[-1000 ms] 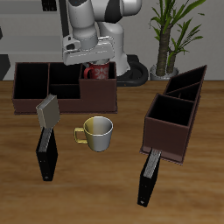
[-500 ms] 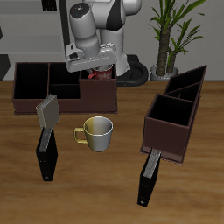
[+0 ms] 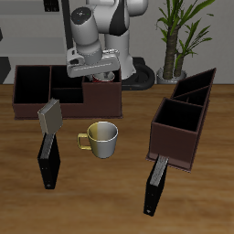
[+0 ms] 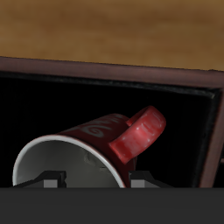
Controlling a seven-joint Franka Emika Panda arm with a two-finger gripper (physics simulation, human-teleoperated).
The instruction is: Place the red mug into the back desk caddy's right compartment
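Gripper [image 3: 101, 75] hangs over the right compartment [image 3: 103, 91] of the back caddy [image 3: 37, 99], low at its rim. Wrist view: mug [image 4: 92, 149] lies tilted inside the black-lined compartment [image 4: 52, 101], white inside facing the camera, red handle [image 4: 140, 136] sticking out to one side toward the compartment wall. Two dark finger tips sit close on either side of the mug's rim; cannot tell whether they pinch it or stand just clear, so the gripper's state is undetermined. In the exterior view the mug is mostly hidden behind the compartment's front wall, its rim still showing below the gripper. Relative to the back caddy: metallic mug [image 3: 101, 138] with yellow handle stands on the table [image 3: 110, 196] in front of it, toward the front edge; a dark book [image 3: 48, 151] stands in front of its other end; second caddy [image 3: 183, 117] sits off to the side, angled, with another dark book [image 3: 155, 187] before it. Potted plant [image 3: 178, 37] behind the table.
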